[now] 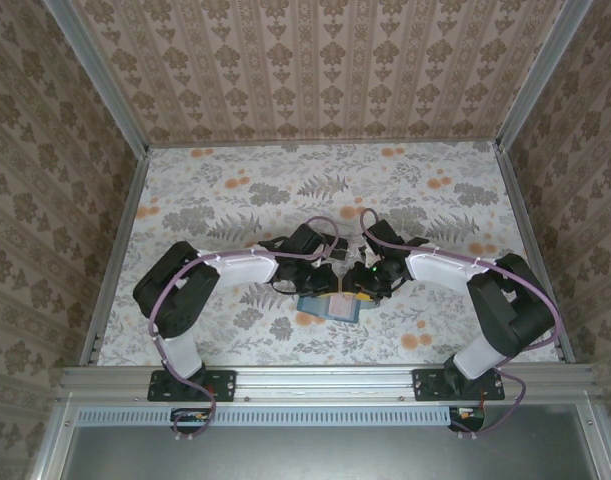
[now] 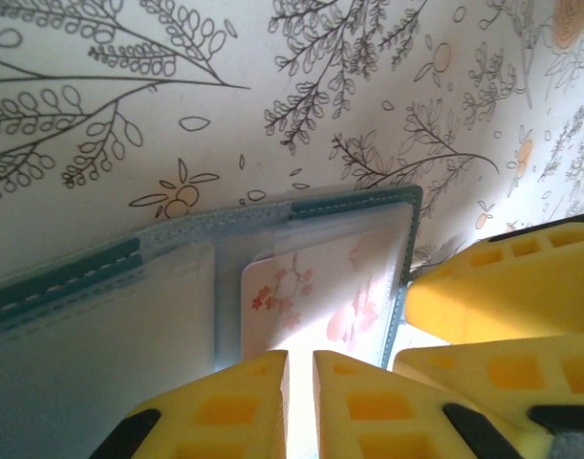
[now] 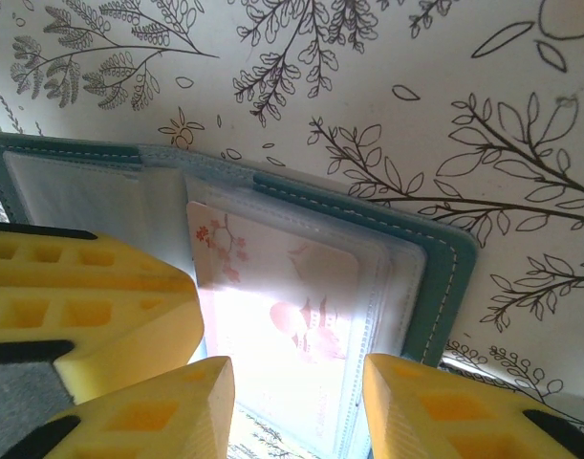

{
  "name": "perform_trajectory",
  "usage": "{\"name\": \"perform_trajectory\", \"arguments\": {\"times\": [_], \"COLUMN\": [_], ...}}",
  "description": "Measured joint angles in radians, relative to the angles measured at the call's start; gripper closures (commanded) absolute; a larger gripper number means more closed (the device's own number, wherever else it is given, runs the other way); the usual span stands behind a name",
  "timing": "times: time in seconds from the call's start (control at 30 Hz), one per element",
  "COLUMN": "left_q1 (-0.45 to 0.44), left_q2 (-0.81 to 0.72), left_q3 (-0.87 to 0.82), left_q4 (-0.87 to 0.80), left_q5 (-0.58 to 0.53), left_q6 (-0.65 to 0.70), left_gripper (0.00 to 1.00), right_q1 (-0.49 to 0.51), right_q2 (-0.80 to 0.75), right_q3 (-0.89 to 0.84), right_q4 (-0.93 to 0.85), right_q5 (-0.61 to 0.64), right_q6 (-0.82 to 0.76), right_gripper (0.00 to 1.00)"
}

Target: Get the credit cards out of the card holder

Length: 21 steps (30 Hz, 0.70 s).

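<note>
The teal card holder (image 1: 330, 307) lies open on the table between both arms. Its clear sleeves show in the left wrist view (image 2: 349, 199) and the right wrist view (image 3: 444, 277). A pale pink credit card (image 2: 311, 287) with a blossom print lies flat in the right-hand sleeve (image 3: 272, 287). My left gripper (image 2: 299, 402) (image 1: 335, 285) is shut, with only a thin slit between its yellow fingers, and its tips are down on that card. My right gripper (image 3: 296, 402) (image 1: 360, 293) is open, with a finger on either side of the card over the right panel. Whether it touches the holder I cannot tell.
The table (image 1: 235, 190) has a floral cloth and is boxed in by wallpapered walls with metal rails at its edges. The two grippers crowd each other: right fingers (image 2: 502, 287) stand just right of my left ones, and the left fingers (image 3: 81, 316) sit beside my right ones.
</note>
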<state>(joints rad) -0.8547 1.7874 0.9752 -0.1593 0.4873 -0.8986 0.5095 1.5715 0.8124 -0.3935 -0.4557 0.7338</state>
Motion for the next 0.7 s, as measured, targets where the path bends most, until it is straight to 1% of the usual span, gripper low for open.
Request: {"name": "perform_trajectory", "arguments": {"times": [0.27, 0.5, 0.7], "left_q1": [0.0, 0.0, 0.0], "left_q2": [0.018, 0.018, 0.018], "left_q3": [0.0, 0.001, 0.001], "left_q4": [-0.016, -0.03, -0.035], "left_q5": [-0.002, -0.002, -0.002], "left_q6": [0.002, 0.01, 0.013], "left_gripper": [0.85, 0.85, 0.85], "right_q1": [0.0, 0.0, -0.001], "right_q2": [0.0, 0.013, 0.018], "right_q3": [-0.003, -0.04, -0.044], "right_q4": [0.004, 0.078, 0.096], "right_q5": [-0.001, -0.035, -0.046], "right_q6": [0.008, 0.044, 0.056], "right_gripper": [0.58, 0.57, 0.58]}}
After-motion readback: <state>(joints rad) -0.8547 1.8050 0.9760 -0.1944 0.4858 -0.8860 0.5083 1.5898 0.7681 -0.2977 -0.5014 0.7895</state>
